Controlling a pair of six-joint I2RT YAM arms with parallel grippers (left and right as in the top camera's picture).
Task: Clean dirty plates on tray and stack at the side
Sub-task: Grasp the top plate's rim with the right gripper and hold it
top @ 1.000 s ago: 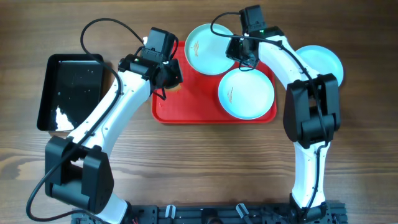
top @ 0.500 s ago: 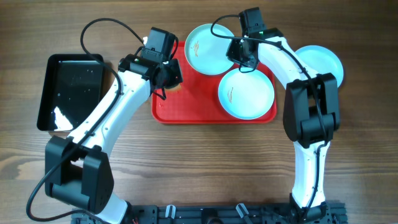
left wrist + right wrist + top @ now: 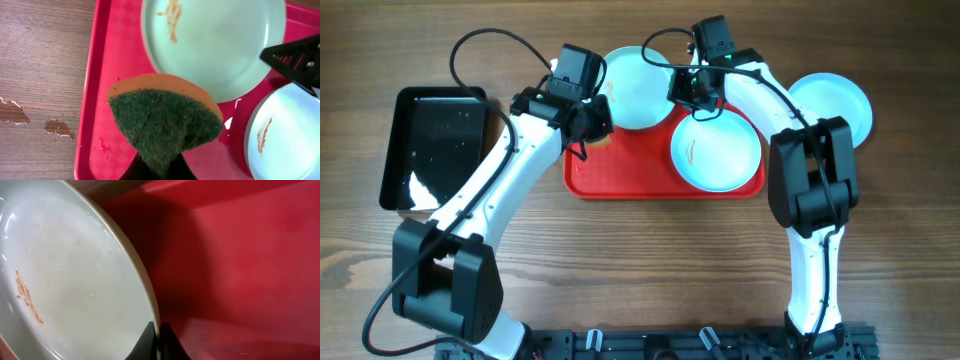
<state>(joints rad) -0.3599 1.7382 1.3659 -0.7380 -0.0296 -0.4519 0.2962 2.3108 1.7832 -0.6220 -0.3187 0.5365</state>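
Observation:
The red tray (image 3: pixel 620 175) lies mid-table. My right gripper (image 3: pixel 685 88) is shut on the rim of a pale blue plate (image 3: pixel 638 88) with an orange smear and holds it tilted over the tray's far left; the plate (image 3: pixel 70 290) and gripper (image 3: pixel 157 332) show in the right wrist view. A second smeared plate (image 3: pixel 715 150) lies on the tray's right half. A third plate (image 3: pixel 835 105) lies on the table to the right. My left gripper (image 3: pixel 588 128) is shut on a green-and-orange sponge (image 3: pixel 165 120) over the tray's left part, beside the held plate (image 3: pixel 215 45).
A black rectangular tray (image 3: pixel 435 148) lies at the far left of the wooden table. Small water drops (image 3: pixel 55 127) mark the wood left of the red tray. The near half of the table shows only wood and arm bases.
My right gripper has moved left with the plate's rim, shifting and tilting that plate toward the far left of the tray. The left arm has not moved.

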